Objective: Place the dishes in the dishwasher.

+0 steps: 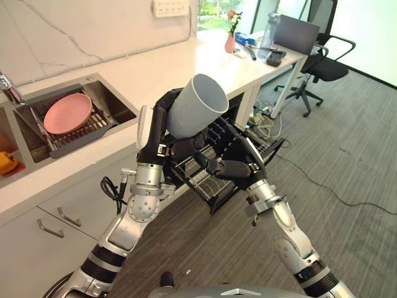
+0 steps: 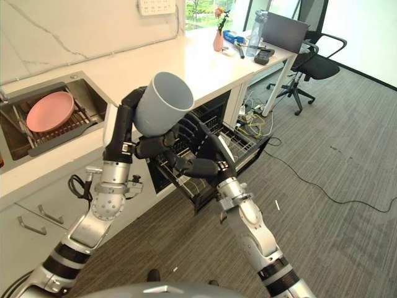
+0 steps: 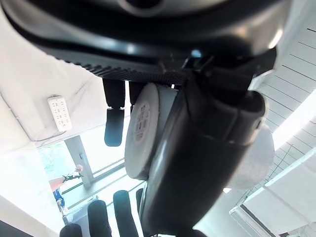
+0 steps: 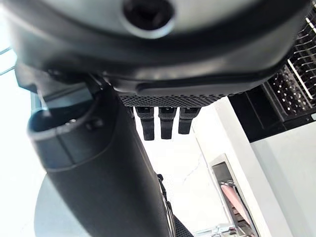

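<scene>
Right now my left hand (image 1: 162, 127) is wrapped around the grey cup (image 1: 197, 105), held tilted above the pulled-out dishwasher rack (image 1: 214, 162) for loading, while my right hand (image 1: 228, 167), fingers loosely extended, hovers at the rack.

A cup (image 1: 197, 105) sits in the left hand (image 1: 162, 133), held above the pulled-out dishwasher rack (image 1: 214, 162), which projects from under the bench (image 1: 155, 71) toward the floor (image 1: 347, 155). The right hand (image 1: 232, 167) lies just right of the left hand, over the rack. At the left, a sink (image 1: 118, 105) is set in the bench, with a plate (image 1: 67, 113) in it. Far right on the bench stand a vase (image 1: 230, 42) and a laptop (image 1: 296, 34), with a chair (image 1: 322, 65) beyond.
</scene>
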`<state>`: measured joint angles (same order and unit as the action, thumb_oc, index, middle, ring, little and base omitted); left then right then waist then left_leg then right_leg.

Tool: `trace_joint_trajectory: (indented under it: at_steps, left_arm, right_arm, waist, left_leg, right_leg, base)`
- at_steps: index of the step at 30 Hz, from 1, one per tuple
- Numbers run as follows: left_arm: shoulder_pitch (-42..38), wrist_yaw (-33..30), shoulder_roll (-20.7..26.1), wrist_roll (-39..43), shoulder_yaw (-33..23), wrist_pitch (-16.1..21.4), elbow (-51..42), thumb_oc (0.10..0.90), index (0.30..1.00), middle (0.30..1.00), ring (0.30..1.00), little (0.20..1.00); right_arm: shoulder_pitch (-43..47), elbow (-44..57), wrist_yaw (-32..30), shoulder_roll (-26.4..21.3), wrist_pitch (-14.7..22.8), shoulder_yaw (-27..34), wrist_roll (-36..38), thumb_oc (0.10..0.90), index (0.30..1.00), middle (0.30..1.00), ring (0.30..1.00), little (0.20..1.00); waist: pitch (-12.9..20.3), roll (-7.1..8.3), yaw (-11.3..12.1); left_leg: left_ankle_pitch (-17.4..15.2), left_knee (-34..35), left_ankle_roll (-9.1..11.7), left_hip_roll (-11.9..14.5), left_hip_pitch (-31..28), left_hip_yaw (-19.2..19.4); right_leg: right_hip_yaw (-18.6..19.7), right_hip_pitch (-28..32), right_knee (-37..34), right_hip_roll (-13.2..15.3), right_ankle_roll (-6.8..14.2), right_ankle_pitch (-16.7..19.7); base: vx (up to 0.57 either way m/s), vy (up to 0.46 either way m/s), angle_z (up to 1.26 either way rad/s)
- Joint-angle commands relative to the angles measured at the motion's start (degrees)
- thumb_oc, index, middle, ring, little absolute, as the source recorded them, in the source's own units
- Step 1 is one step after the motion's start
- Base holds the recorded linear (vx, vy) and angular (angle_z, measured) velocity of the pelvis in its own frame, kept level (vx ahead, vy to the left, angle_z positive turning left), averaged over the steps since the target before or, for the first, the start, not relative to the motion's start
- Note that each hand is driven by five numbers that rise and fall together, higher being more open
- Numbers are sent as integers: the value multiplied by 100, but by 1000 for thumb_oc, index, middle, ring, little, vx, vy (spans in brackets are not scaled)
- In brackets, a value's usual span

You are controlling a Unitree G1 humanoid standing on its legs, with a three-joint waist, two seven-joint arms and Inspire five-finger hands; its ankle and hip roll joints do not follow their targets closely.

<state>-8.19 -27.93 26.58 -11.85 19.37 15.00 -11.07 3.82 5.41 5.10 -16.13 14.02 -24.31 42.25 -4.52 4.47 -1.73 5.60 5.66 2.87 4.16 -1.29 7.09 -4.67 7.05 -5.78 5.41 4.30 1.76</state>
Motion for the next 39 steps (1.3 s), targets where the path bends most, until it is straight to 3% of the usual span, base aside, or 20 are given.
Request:
trace_joint_trajectory:
  at_steps: [1, 5, 6, 10, 16, 29, 30, 36, 37, 39]
  left_arm:
    - [-187, -87, -24, -402, 507, 517, 156, 400, 300, 300, 300, 300]
    - [-85, -250, -58, -328, 207, 414, 244, 400, 300, 300, 300, 300]
    - [-63, -403, -33, -278, -86, 305, 241, 400, 300, 300, 300, 300]
    - [-267, -617, 297, -480, -625, 23, 210, 400, 300, 300, 300, 300]
    - [-360, -652, 224, -476, -839, -66, 206, 400, 300, 300, 300, 300]
    - [-589, -221, -47, -656, 96, 162, 269, 400, 300, 300, 300, 300]
    - [-647, -177, -87, -661, 338, 183, 315, 400, 300, 300, 300, 300]
    - [-872, 19, -128, -887, 1171, 387, 454, 400, 300, 300, 300, 300]
    - [-998, 34, -133, -1068, 1535, 462, 523, 400, 300, 300, 300, 300]
    - [-1074, 12, -136, -1164, 1647, 475, 571, 400, 300, 300, 300, 300]
  right_arm:
    - [693, 1039, 132, 424, 889, 557, 647, 800, 900, 900, 900, 900]
    - [649, 1054, 37, 147, 868, 642, 337, 800, 900, 900, 900, 900]
    - [576, 1098, -46, -87, 768, 693, 100, 800, 900, 900, 900, 900]
    - [430, 1155, -45, -447, 514, 720, 20, 800, 900, 900, 900, 900]
    - [376, 1070, 8, -395, 474, 620, 84, 800, 900, 900, 900, 900]
    - [695, 514, 41, 412, 543, 41, -27, 800, 900, 900, 900, 900]
    - [709, 396, -200, 647, 668, 6, 13, 800, 900, 900, 900, 900]
    - [926, 355, -960, 988, 969, -70, -265, 800, 900, 900, 900, 900]
    - [1100, 330, -1277, 1119, 1106, -141, -408, 800, 900, 900, 900, 900]
    - [1150, 317, -1379, 1170, 1153, -153, -461, 800, 900, 900, 900, 900]
  waist:
    - [552, -186, 45]
    - [564, -176, 29]
    - [569, -167, 21]
    - [570, -170, -11]
    - [553, -197, -42]
    - [572, -259, 19]
    - [570, -270, 27]
    - [548, -291, 35]
    - [545, -307, 31]
    - [536, -306, 36]
  left_leg:
    - [-591, -66, 269, 143, -474, 175]
    - [-589, -66, 281, 154, -481, 184]
    - [-586, -66, 293, 164, -494, 207]
    - [-587, -66, 318, 193, -495, 222]
    - [-590, -66, 330, 207, -510, 229]
    - [-591, -66, 300, 197, -550, 129]
    - [-598, -66, 294, 187, -557, 112]
    - [-602, -66, 280, 179, -551, 58]
    - [-602, -66, 274, 178, -551, 40]
    - [-606, -66, 271, 174, -554, 35]
  right_leg:
    - [-214, -30, 78, 131, 389, -176]
    - [-204, -31, 78, 121, 382, -183]
    - [-208, -19, 78, 117, 376, -182]
    - [-207, -35, 78, 108, 371, -169]
    - [-203, -42, 78, 99, 360, -184]
    - [-308, 68, 78, 84, 323, -258]
    - [-316, 81, 78, 79, 317, -263]
    - [-331, 97, 78, 73, 304, -274]
    - [-333, 100, 78, 68, 299, -280]
    - [-334, 103, 78, 67, 296, -284]
  base:
    - [0, 0, 0]
    - [11, -5, -3]
    - [22, -13, -5]
    - [5, -6, -2]
    - [0, 0, 0]
    - [0, 0, 0]
    - [0, 0, 0]
    - [0, -2, 1]
    - [-1, -4, 5]
    - [0, -2, 5]
